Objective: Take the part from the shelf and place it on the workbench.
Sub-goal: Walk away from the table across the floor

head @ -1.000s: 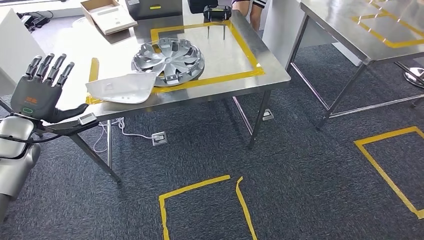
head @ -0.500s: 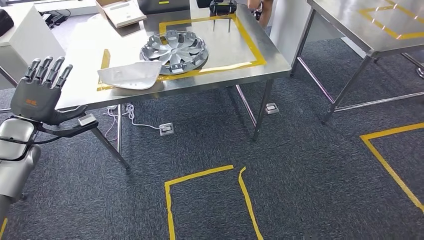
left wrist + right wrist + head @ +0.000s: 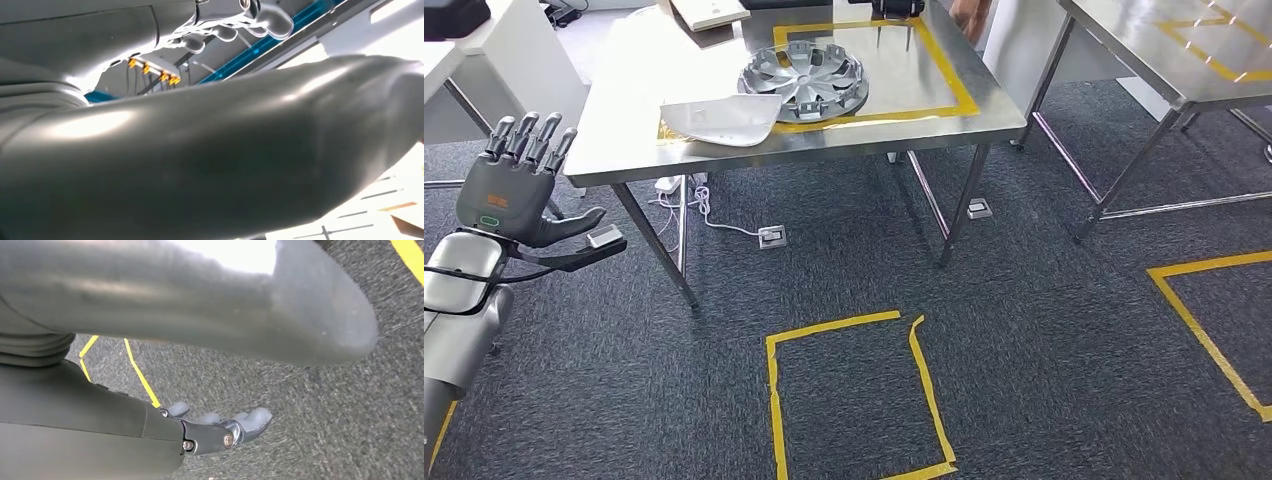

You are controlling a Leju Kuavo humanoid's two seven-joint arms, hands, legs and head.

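Observation:
The white curved part (image 3: 721,117) lies on the steel workbench (image 3: 624,80), across the left strip of its yellow tape frame. Right beside it, a silver hubcap (image 3: 804,82) sits inside the frame. My left hand (image 3: 512,185) is raised in front of the workbench's near left corner, well short of the part. Its fingers (image 3: 524,140) are spread upward and it holds nothing. In the left wrist view its thick thumb (image 3: 225,165) is close to the lens. My right hand (image 3: 165,432) hangs over the carpet with its fingers (image 3: 235,422) stretched out and empty.
A second steel table (image 3: 1164,50) stands at the right. Yellow tape squares mark the carpet in front (image 3: 854,390) and at the right (image 3: 1214,320). A white cabinet (image 3: 514,60) stands left of the workbench. A floor socket (image 3: 771,237) and cable lie under it.
The whole picture has shifted: the workbench now sits higher and further right, so the camera has moved. The part and hubcap lie as before. My left hand stays raised and empty.

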